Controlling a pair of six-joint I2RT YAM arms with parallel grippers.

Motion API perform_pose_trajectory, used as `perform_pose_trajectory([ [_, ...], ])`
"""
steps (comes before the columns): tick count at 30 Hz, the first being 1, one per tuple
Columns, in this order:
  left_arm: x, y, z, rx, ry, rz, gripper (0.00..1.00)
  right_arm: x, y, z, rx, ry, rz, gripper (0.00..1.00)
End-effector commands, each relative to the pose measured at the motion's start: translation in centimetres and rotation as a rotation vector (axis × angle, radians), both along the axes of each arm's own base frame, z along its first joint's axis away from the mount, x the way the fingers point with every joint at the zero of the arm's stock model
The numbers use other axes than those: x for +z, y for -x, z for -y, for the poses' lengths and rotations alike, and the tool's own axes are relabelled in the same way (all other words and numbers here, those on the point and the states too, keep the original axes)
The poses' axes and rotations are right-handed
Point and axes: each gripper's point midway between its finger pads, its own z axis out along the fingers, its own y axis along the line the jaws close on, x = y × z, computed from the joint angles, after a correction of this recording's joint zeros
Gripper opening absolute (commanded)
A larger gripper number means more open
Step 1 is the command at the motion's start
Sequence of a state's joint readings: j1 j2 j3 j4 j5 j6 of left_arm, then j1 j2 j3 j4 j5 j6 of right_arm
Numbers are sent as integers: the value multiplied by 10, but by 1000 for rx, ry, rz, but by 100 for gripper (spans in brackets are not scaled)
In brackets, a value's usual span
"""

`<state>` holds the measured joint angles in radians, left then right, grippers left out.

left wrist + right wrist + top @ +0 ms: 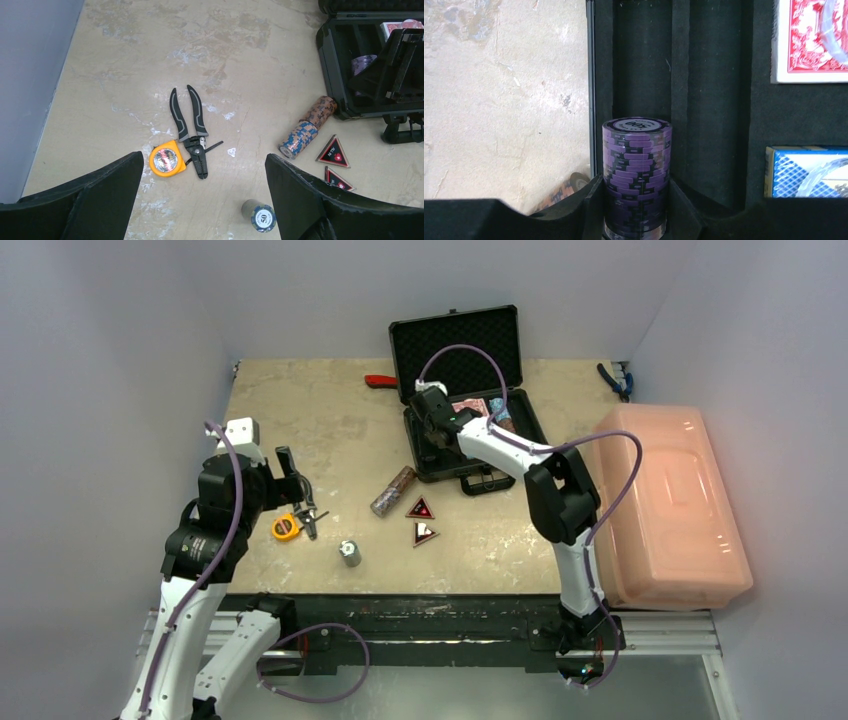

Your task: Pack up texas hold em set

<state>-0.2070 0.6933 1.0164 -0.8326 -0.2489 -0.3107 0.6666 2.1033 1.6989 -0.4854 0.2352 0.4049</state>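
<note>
Chips in a purple stack (pixel 636 170) sit pinched by the right hand (pixel 636 212) inside the case (pixel 455 328), in the groove along its left wall, seemingly for a snug fit, while the spread left hand (pixel 202 167) hovers left of the case.

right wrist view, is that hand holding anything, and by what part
The right hand grips the purple chip stack by its curved sides, at the end farther from the camera, over a foam slot of the case.
</note>
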Motion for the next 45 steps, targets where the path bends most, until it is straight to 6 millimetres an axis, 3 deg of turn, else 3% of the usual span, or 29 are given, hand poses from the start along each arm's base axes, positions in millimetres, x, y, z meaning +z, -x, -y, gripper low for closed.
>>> perform_pose_trajectory([
  [1, 6, -3, -1, -6, -7, 31, 92, 29, 7, 0, -11, -59, 19, 53],
  [4, 6, -4, -1, -3, -6, 31, 92, 34, 8, 0, -7, -66, 24, 67],
  [10, 6, -4, -1, -4, -6, 28, 92, 60, 2, -3, 2, -82, 64, 77],
  [13, 5, -4, -2, -2, -7, 27, 91, 76, -8, -3, -5, -79, 117, 71],
  [16, 6, -4, -2, 0, -8, 29, 91, 87, -20, -4, -10, -68, 157, 59],
  [21, 6, -4, -2, 2, -6, 30, 91, 87, -40, -7, -18, -63, 169, 43],
  [32, 5, -4, -3, 4, -3, 28, 91, 53, -72, -11, -1, -17, 124, 22],
  [39, 5, -5, -4, 6, 0, 25, 91, 22, -61, -10, 34, 13, 45, 14],
  [45, 5, -5, -3, 3, 7, 27, 91, 11, -47, -2, 38, 32, 14, 13],
])
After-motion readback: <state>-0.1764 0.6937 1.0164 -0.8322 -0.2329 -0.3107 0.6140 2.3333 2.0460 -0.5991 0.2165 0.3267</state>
